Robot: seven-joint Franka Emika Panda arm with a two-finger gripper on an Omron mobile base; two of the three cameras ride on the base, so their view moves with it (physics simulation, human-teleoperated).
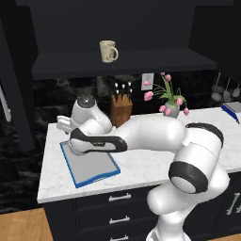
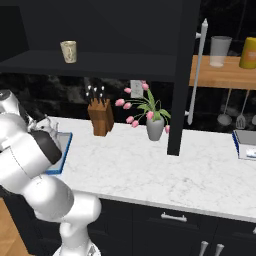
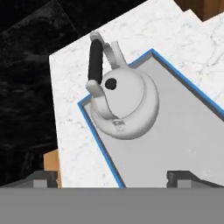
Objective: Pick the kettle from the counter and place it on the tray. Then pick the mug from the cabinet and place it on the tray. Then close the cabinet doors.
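Observation:
The silver kettle point(image 3: 124, 103) stands upright on a corner of the blue-rimmed grey tray point(image 3: 183, 131), its dark handle pointing toward the counter's point(image 3: 70, 131) back corner. My gripper point(image 3: 113, 177) hovers above it, open, with the fingertips point(image 3: 183, 177) wide apart and nothing between them. In the left base view my arm stretches over the tray point(image 1: 89, 169) and hides the kettle. The cream mug point(image 1: 108, 51) point(image 2: 69, 51) stands on the shelf of the dark cabinet point(image 1: 141, 61). Both cabinet doors point(image 2: 185, 75) stand open.
A knife block point(image 1: 121, 106) and a vase of pink flowers point(image 1: 172, 109) stand at the back of the counter point(image 1: 141, 164). A blue-edged object point(image 2: 245, 142) lies at the far right. The right door's bar handle point(image 2: 197, 70) hangs over the counter.

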